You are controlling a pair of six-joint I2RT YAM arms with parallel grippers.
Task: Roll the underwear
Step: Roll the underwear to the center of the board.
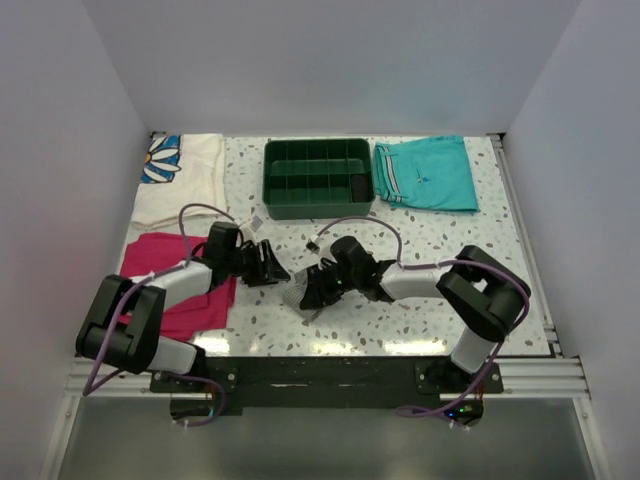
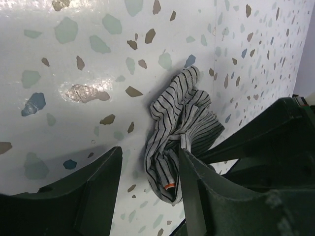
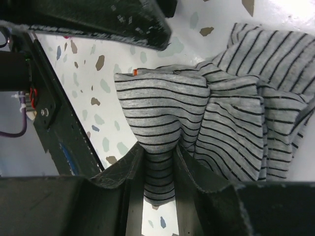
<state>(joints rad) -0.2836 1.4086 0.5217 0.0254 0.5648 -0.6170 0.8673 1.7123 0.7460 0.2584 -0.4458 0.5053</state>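
Note:
The underwear [image 1: 299,297] is a small bunched heap of grey-and-white striped cloth on the speckled table between the two grippers. My right gripper [image 3: 158,173] is shut on a fold of the underwear [image 3: 162,108], pinching it just above the table. My left gripper [image 2: 150,179] is open, with its fingers [image 2: 199,189] straddling one end of the crumpled underwear [image 2: 179,115], which lies against the right-hand finger; a reddish trim mark shows there. In the top view the left gripper [image 1: 270,266] and the right gripper [image 1: 316,287] are close together.
A green divided tray [image 1: 272,180] stands at the back centre. Teal shorts [image 1: 425,172] lie to its right. A magenta cloth [image 1: 170,290] lies under the left arm, and a white floral cloth [image 1: 180,175] is at the back left.

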